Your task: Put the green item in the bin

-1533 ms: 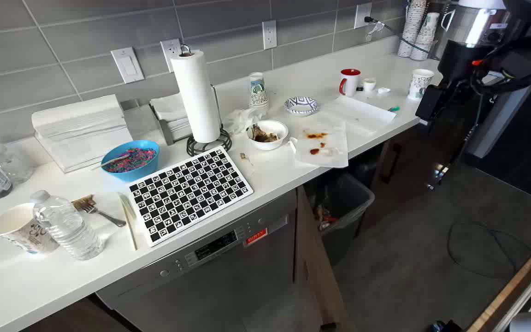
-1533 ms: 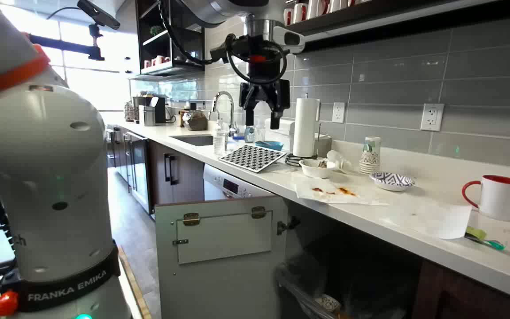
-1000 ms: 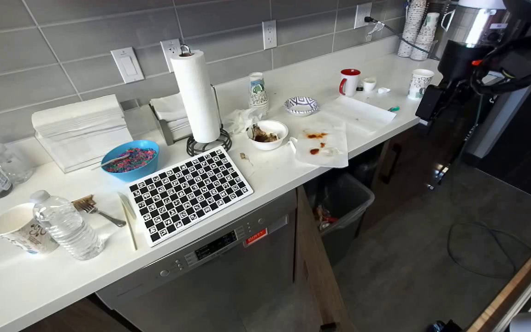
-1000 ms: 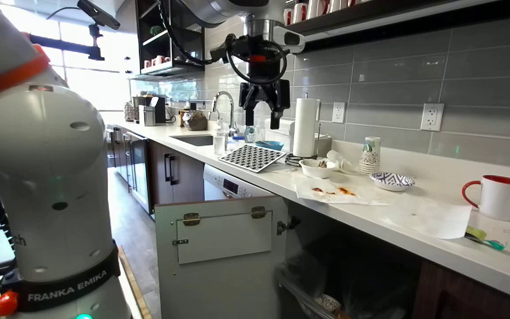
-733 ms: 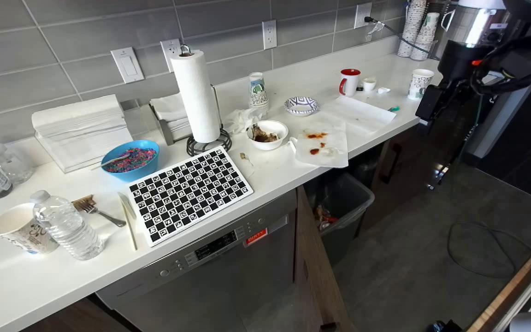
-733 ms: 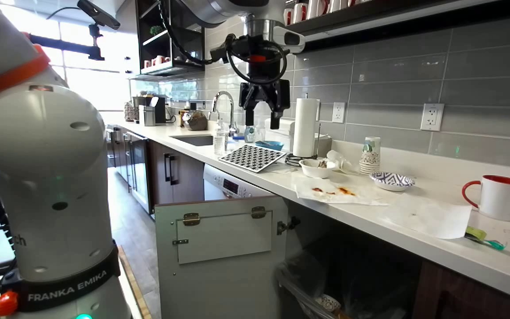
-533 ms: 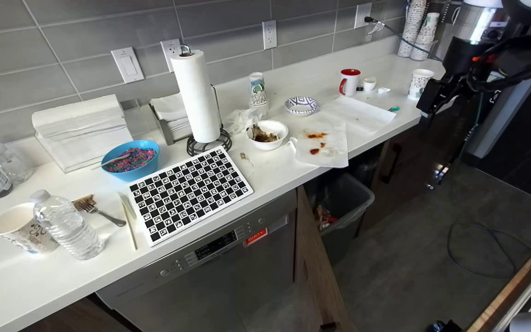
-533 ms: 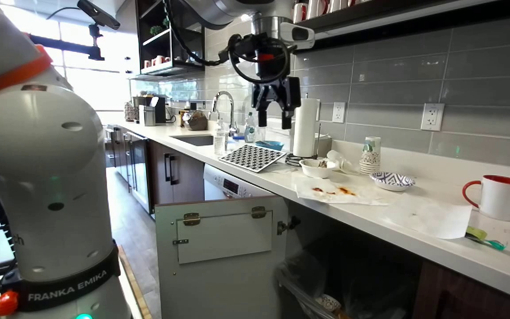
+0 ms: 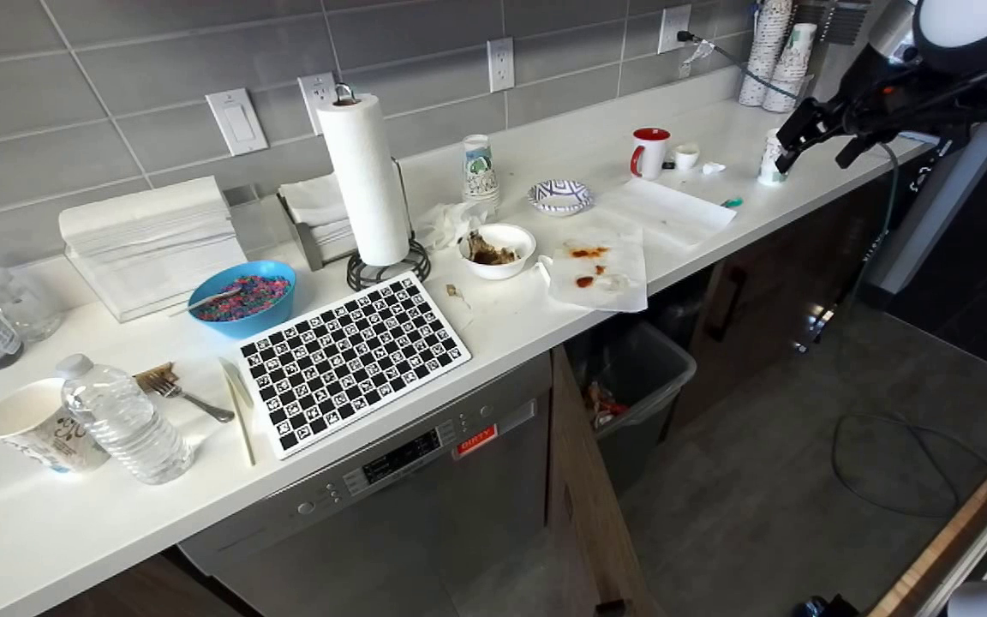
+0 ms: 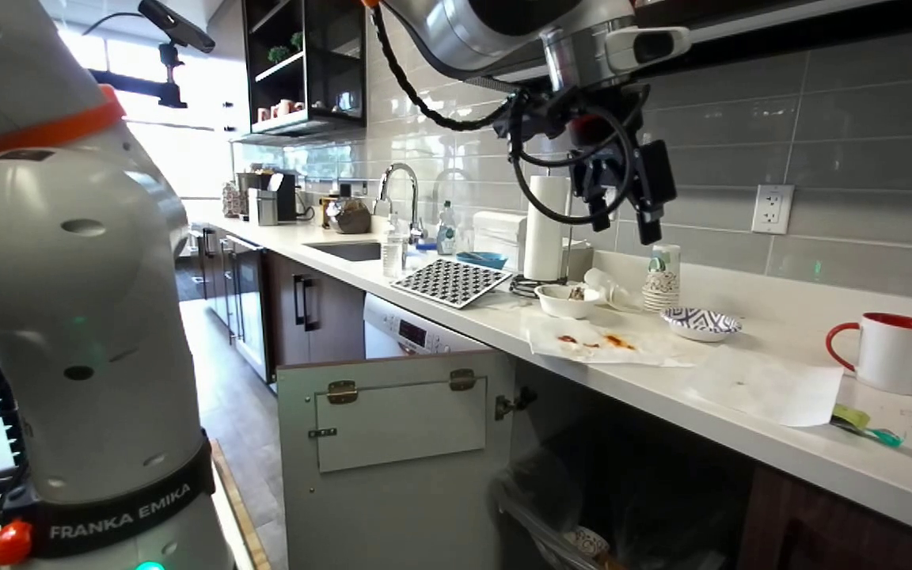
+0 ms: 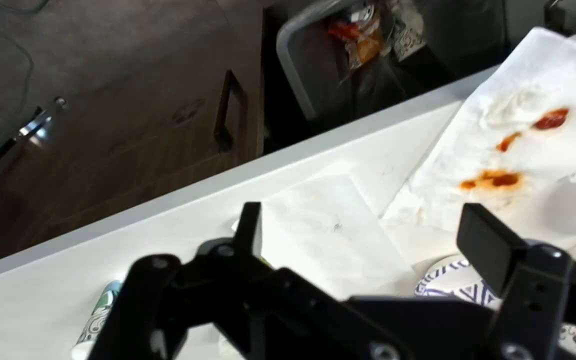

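The black two-fingered gripper hangs spread, clear of the white counter, the tiny teal-green item near its edge.

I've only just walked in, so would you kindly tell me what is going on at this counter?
A robot arm is meant to put a small green item in the bin. Right now its gripper hangs open above the counter, holding nothing. The green item lies there beside a white paper sheet, not yet picked up. The bin stands below, next to an open cabinet door, with some rubbish already inside.
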Robot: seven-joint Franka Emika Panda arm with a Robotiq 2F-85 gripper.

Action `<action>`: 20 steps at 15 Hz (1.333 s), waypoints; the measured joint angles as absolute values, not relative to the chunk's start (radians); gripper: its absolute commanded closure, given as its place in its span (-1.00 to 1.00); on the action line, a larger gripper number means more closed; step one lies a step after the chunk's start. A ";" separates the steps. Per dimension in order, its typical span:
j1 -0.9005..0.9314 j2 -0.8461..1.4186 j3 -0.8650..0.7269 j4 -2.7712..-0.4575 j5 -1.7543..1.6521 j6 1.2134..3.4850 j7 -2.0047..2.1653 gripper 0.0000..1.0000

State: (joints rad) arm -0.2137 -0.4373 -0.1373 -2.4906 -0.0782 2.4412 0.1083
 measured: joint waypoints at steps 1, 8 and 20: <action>-0.214 -0.404 -0.151 -2.473 -0.077 2.477 0.093 -1.00; -0.194 -0.069 -0.208 -2.225 0.005 2.523 -0.090 -1.00; -0.208 0.228 -0.203 -1.983 0.094 2.479 -0.166 -1.00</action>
